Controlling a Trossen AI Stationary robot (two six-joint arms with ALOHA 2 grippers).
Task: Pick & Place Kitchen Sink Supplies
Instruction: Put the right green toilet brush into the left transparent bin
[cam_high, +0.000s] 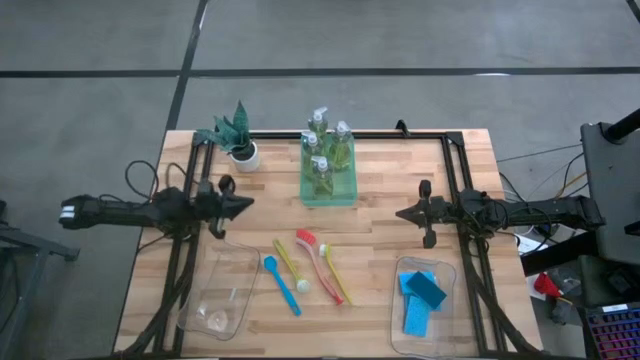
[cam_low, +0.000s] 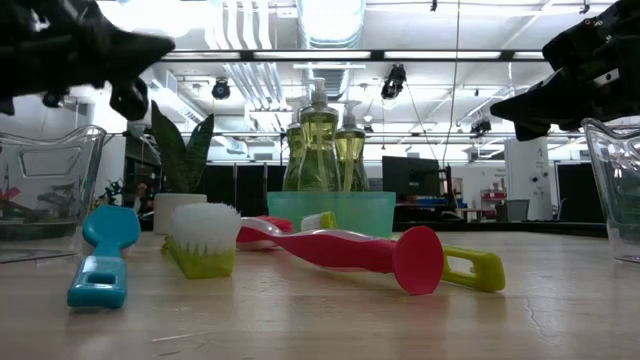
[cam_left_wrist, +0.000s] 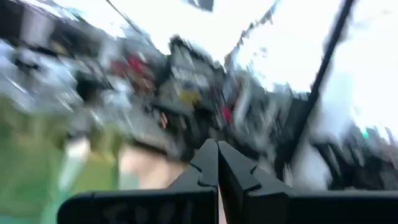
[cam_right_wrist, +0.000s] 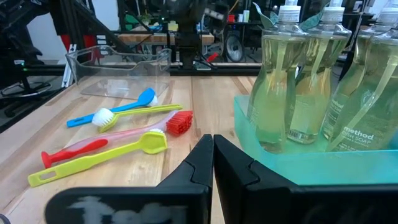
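Observation:
Several clear pump bottles of yellow-green soap (cam_high: 328, 150) stand upright in a green tray (cam_high: 327, 194) at the far middle of the table. Several long-handled brushes lie flat on the wood at the near middle: a blue one (cam_high: 282, 285), a pink-red one (cam_high: 318, 262) and yellow ones (cam_high: 337, 278). Blue and teal sponges (cam_high: 423, 292) lie in a clear bin (cam_high: 424, 335) at the near right. My left gripper (cam_high: 248, 203) hovers shut above the table's left side, its tip toward the centre. My right gripper (cam_high: 400, 213) hovers shut at the right, facing it.
A spiky green plant in a white pot (cam_high: 238, 138) stands at the far left. A clear bin (cam_high: 218, 298) with nothing visible in it sits at the near left. Dark frame rails (cam_high: 455, 170) run along the table's left and right sides. Bare wood shows between the grippers.

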